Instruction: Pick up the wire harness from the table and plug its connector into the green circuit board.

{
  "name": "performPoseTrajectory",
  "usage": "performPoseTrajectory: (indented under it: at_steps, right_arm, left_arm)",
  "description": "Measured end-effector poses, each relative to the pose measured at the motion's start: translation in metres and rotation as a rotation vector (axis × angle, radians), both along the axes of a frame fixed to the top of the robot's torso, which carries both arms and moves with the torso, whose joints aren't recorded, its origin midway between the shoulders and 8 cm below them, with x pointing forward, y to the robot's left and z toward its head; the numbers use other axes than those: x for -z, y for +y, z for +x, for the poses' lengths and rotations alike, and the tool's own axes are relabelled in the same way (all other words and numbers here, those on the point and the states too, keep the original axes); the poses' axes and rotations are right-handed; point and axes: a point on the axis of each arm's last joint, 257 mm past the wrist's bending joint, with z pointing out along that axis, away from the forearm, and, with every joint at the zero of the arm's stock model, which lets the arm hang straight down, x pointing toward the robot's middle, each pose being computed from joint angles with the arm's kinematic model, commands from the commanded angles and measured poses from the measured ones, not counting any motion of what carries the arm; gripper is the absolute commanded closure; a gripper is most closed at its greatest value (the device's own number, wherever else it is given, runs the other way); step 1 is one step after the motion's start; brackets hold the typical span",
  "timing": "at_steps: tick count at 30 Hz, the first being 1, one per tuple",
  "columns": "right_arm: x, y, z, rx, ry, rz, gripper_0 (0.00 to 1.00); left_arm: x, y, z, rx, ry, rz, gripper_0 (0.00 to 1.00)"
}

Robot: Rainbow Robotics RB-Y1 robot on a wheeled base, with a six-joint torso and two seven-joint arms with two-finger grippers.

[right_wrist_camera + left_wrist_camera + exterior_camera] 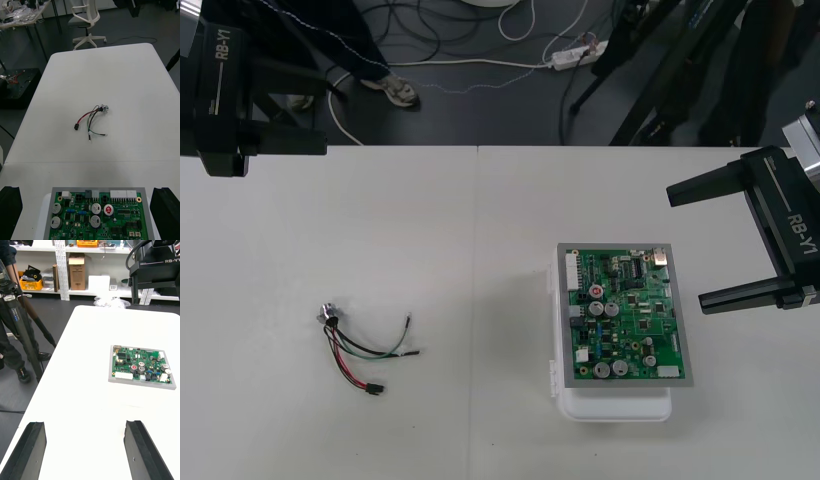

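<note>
Front view: wire harness (363,352) lies loose lower left on table (480,420), well apart from green circuit board (625,315) centre-right; left gripper (84,423) upper left & right gripper (685,246) at right edge both w/ fingers wide apart (prob. parked, pick not yet begun).

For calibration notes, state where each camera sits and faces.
Right wrist: on right arm, facing over the circuit board toward the harness; open right gripper shows.
Left wrist: on left arm, facing the board and right gripper; open left gripper shows.
Front: overhead, looking steeply down at the table; both grippers at its sides.
Shared: every view has the board.
</note>
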Motion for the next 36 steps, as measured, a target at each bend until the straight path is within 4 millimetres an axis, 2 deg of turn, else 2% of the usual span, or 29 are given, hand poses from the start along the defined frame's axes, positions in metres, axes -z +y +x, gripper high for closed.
performPoseTrajectory:
  at_steps: [36]
  right_arm:
    - [0.0, 0.0, 0.0, 0.0, 0.0, 0.0, 0.0]
  left_arm:
    - [0.0, 0.0, 0.0, 0.0, 0.0, 0.0, 0.39]
